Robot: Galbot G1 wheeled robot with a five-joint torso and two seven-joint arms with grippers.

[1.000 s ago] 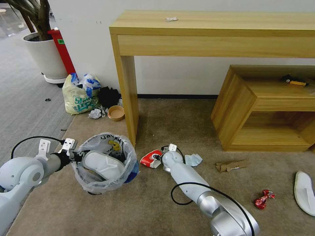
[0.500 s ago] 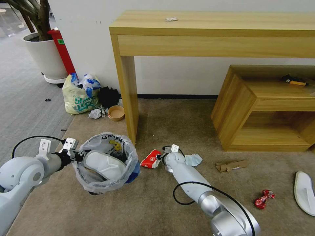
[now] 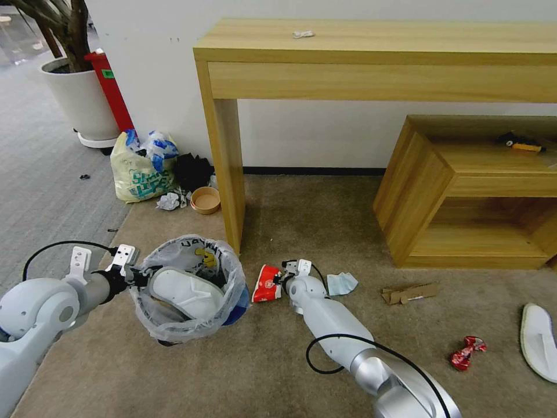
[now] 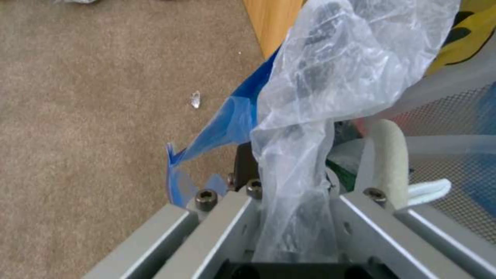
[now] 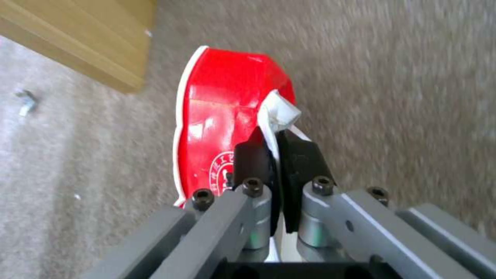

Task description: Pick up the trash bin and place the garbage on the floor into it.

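The left gripper [image 3: 134,274] is clamped on the rim of the trash bin [image 3: 188,290], its fingers [image 4: 243,170] closed over the bunched clear plastic liner [image 4: 331,77] and the blue edge beneath it. The bin hangs tilted just above the floor [image 3: 243,371], to the left of the desk [image 3: 377,58] leg, and a white slipper [image 3: 185,290] lies inside it.

The right gripper [image 3: 279,280] is low over the carpet just right of the bin, and its black fingers [image 5: 253,162] are pinched nearly together on the white edge of a red paper cup — the cup stands up on its side, between the gripper and the bin, close to the bin's wall without clearly touching it.

Other garbage lies on the floor: a pale blue face mask [image 3: 341,283] just beside the right wrist, a cardboard scrap [image 3: 409,293] farther right, a crumpled red wrapper [image 3: 466,352] near the right edge, and a second white slipper [image 3: 539,339] beyond it. A bulging yellowish bag [image 3: 139,168], a crumpled tissue [image 3: 168,201] and a brown bowl [image 3: 205,200] sit by the wall, well apart from both grippers.
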